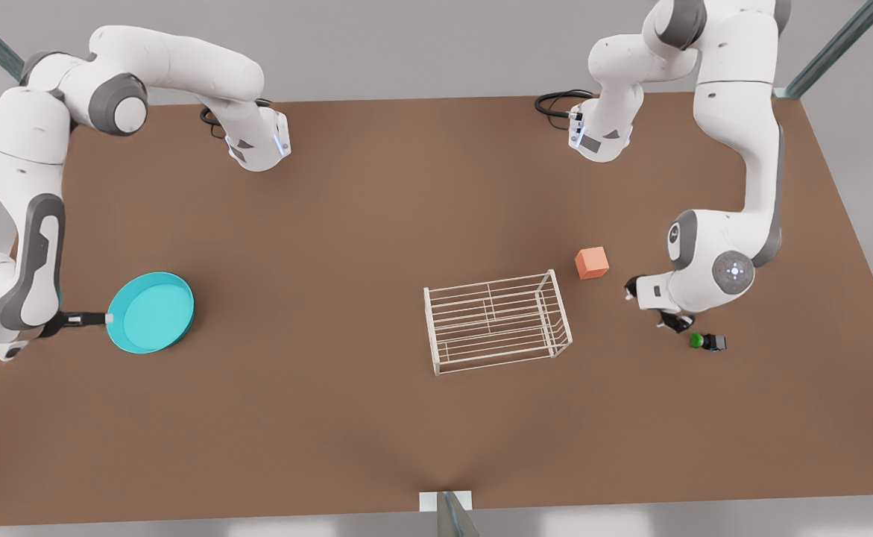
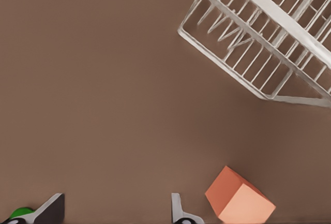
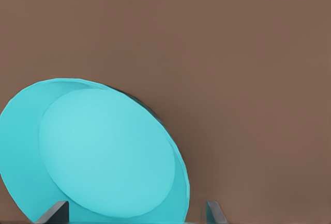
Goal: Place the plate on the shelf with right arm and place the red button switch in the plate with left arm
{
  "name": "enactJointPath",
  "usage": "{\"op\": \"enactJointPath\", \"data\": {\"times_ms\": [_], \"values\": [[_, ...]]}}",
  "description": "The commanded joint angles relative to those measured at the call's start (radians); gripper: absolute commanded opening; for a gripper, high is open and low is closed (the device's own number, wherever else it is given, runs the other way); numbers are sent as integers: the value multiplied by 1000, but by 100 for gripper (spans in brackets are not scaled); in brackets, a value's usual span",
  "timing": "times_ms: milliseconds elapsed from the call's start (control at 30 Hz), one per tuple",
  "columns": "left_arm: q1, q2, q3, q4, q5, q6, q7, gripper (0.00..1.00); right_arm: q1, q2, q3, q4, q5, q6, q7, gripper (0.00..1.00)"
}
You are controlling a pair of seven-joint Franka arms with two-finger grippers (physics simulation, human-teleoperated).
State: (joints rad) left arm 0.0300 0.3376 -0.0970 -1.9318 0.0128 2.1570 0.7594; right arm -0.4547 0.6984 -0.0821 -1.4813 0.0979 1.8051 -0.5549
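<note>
The cyan plate (image 1: 151, 312) lies on the table at the front view's left. My right gripper (image 1: 97, 319) reaches it from the side, open, its fingertips (image 3: 58, 211) set wide apart at the plate's (image 3: 103, 151) near rim. The white wire shelf (image 1: 497, 321) stands mid-table. My left gripper (image 1: 656, 306) hangs low at the front view's right, open, between the orange cube and the green-button switch, with bare table between its fingertips (image 2: 178, 211). The shelf (image 2: 269, 27) lies beyond it. No red button switch is in sight.
An orange cube (image 1: 592, 262) sits just past the shelf's right end, close to my left gripper (image 2: 114, 214). A black switch with a green button (image 1: 707, 341) lies on that gripper's other side. Bare brown table (image 1: 317, 224) stretches between plate and shelf.
</note>
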Motion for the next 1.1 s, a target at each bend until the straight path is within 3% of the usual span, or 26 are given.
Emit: {"op": "enactJointPath", "data": {"times_ms": [0, 300, 367, 467, 600, 767, 1067], "values": [[25, 6, 0, -52, -10, 290, 563, 100, -12, -37, 1, -94, 23, 197, -533, 99], [143, 11, 0, -147, -63, 386, 744, 100, -35, 0, 1, -117, 19, 238, -543, 97], [149, -2, 0, -188, -65, 386, 744, 100, -24, 27, 1, -119, 22, 238, -510, 86], [168, -17, 2, -225, -65, 388, 745, 100, 4, 43, 2, -122, 14, 240, -451, 81], [172, -17, 3, -263, -65, 377, 765, 100, -2, 46, 2, -120, 13, 234, -454, 38], [209, -2, 5, -283, -65, 379, 853, 100, -4, 46, 1, -117, 14, 229, -456, 20], [278, -14, 5, -328, -63, 377, 948, 100, 25, -40, 16, -37, 20, 109, -450, 18]]}}
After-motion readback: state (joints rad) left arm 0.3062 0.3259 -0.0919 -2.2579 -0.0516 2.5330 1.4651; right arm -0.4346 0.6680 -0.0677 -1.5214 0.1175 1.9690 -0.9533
